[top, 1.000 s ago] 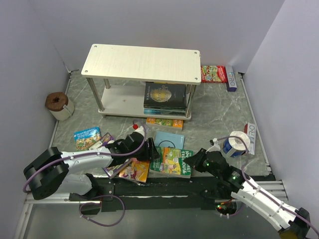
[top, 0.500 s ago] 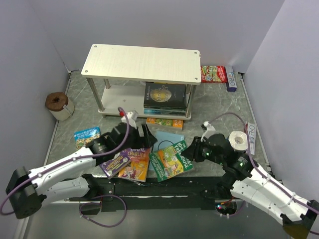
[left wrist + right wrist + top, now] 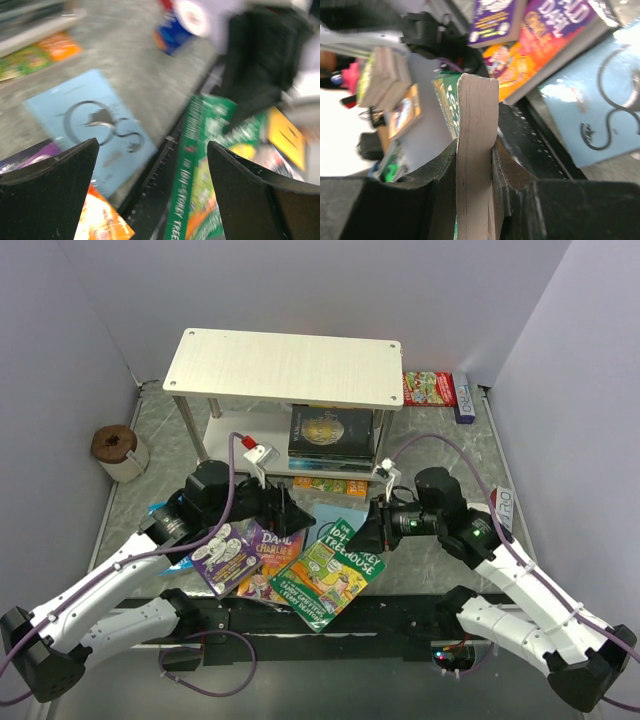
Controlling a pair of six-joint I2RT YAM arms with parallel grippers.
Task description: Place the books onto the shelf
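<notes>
Lying stacked inside the shelf: dark books

In the top view, soft, even light is falling from above, keeping the whole scene bright and sharp. The pale top board of the shelf is glowing brightest and is throwing a soft shadow over its lower board and the table beneath.

The left wrist view is smearing heavily with motion. The light blue book and green book are streaking, and pale patches along the top and right edge are blowing out. The left fingers are showing as black, featureless shapes in the lower corners.

In the right wrist view, the right fingers are sinking into darkness along the bottom. The green book's page edge is standing fairly sharp at centre, while the upper left is going soft. Glare is bleaching the light blue book at the right edge.
</notes>
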